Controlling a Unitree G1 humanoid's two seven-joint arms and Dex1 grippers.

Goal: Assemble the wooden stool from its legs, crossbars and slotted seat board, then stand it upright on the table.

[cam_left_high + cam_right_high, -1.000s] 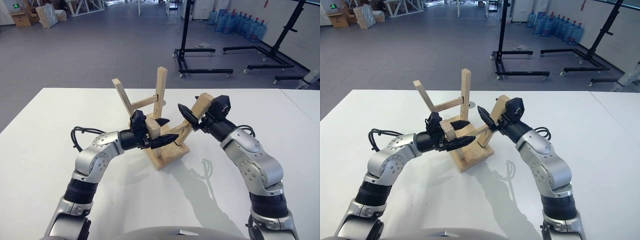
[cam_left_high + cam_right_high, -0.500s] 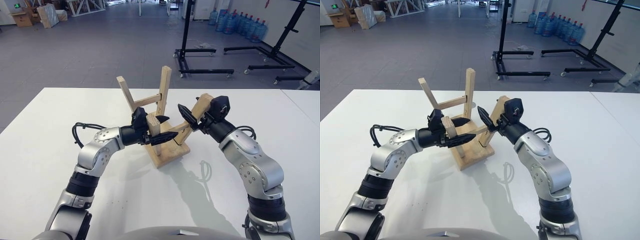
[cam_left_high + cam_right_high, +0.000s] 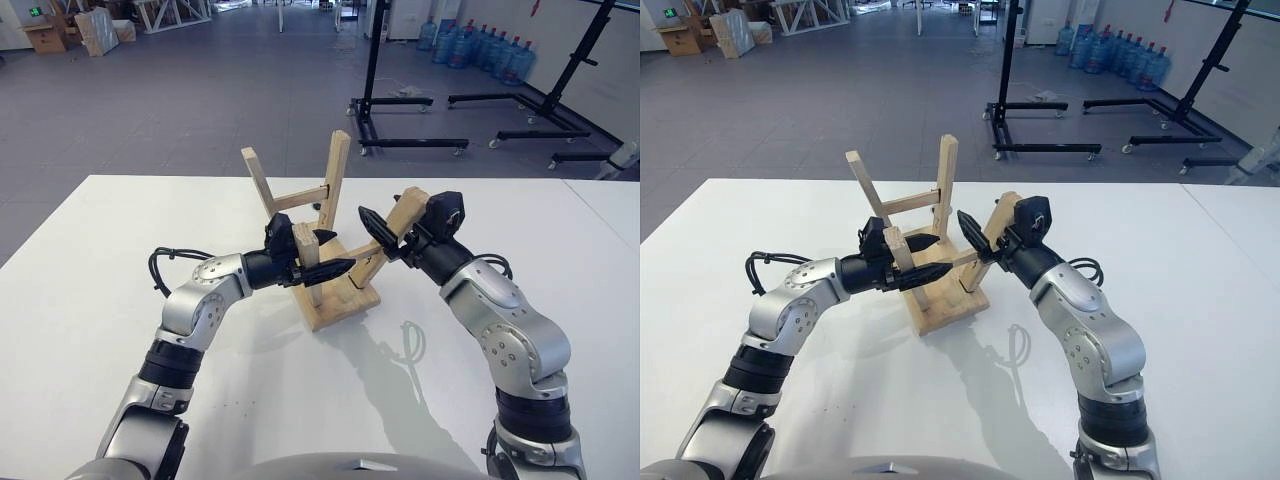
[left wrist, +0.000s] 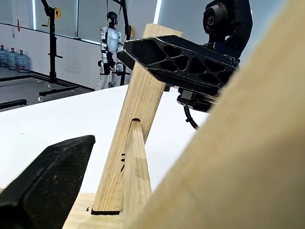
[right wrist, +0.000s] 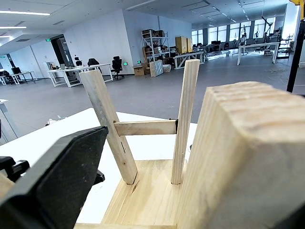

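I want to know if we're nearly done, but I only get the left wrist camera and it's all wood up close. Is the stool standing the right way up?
Observer: No. It's upside down: the seat board lies on the table and the legs point up.
Operator: How many legs are in?
Observer: Four. The two far legs are joined by a crossbar.
Operator: What's the black pointy thing at the top of my picture?
Observer: One side of the right arm's jaws. They stand open astride the right-hand leg, with one side clear of the wood.
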